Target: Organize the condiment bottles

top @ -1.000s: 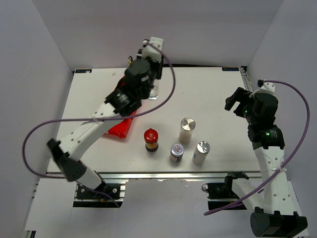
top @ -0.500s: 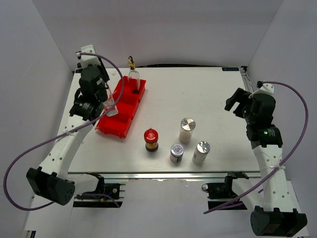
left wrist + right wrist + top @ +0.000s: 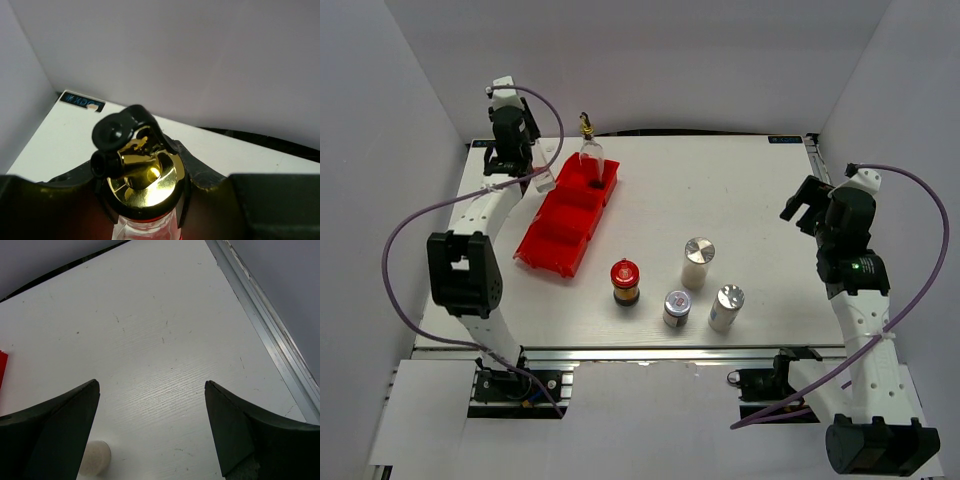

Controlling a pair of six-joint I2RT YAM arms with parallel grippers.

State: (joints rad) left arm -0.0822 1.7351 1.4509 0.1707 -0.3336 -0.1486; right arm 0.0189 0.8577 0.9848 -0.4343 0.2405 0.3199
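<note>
A clear glass cruet with a gold spout (image 3: 590, 155) stands in the far compartment of the red tray (image 3: 560, 240). My left gripper (image 3: 540, 177) is at the tray's far left edge, shut on the second cruet (image 3: 143, 175). Its gold spout fills the left wrist view, with red below it. A red-lidded dark jar (image 3: 624, 281), a silver-lidded short jar (image 3: 676, 306) and two white silver-capped shakers (image 3: 698, 261) (image 3: 726, 306) stand on the table near the front. My right gripper (image 3: 802, 204) is open and empty at the right side. One shaker shows low in the right wrist view (image 3: 95, 458).
White walls close in the table on the left, back and right. The table's metal right rail (image 3: 270, 335) runs close beside my right gripper. The left arm is stretched forward along the left wall.
My left arm swung from over the tray's far end out to the left, then drew back toward the far left corner with the cruet. The cruet in the tray came into view. The right arm barely moved.
</note>
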